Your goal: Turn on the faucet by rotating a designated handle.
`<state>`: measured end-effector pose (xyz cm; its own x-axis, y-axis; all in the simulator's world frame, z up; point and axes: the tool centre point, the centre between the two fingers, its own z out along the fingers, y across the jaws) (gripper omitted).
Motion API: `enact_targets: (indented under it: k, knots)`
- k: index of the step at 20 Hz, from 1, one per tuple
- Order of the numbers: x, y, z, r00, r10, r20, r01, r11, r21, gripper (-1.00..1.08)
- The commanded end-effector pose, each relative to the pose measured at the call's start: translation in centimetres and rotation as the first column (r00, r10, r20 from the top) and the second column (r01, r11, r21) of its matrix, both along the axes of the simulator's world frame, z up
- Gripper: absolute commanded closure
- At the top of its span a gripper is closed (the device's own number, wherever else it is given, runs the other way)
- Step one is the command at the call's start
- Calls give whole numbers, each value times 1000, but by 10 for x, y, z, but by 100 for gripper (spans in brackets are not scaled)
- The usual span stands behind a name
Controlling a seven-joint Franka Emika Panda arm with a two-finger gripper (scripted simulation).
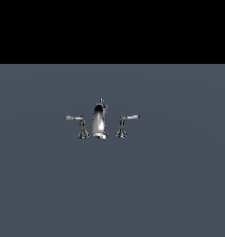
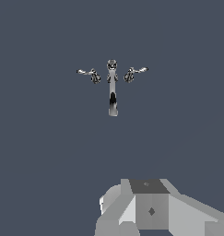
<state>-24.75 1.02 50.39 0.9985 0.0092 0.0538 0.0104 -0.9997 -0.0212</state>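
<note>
Just shiny chrome faucet (image 1: 99,121), white-glinting handle (image 1: 127,124)

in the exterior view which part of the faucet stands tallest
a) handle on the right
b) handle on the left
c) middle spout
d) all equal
c: the spout with its top knob rises well above both low lever handles, the left and the right.

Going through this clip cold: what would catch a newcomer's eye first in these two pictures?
The shiny chrome faucet stands alone in the middle of a plain grey-blue floor, its tall curved spout flanked by two low levers. The handle on the exterior view's right glints bright white along its arm. In the wrist view, the grey gripper body shows well short of the faucet, fingertips out of frame.
</note>
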Motion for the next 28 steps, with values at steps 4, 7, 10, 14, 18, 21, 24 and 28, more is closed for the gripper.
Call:
enact_targets:
  k: [4,7,10,14,18,21,24,28]
  knots:
    - [1,1,-2,1000,-6,0,6,1000,0,108]
    - [5,2,-6,1000,-23,-1,23,1000,0,108]
    - [11,5,-14,999,-52,-2,52,999,1,108]
    - [23,11,-29,994,-108,-4,108,994,2,108]
    - [40,17,-50,983,-184,-8,184,983,4,108]
    - [56,21,-68,968,-252,-11,252,968,5,108]
    - [74,25,-89,946,-325,-14,325,946,6,108]
    - [99,28,-117,907,-420,-19,420,908,6,108]
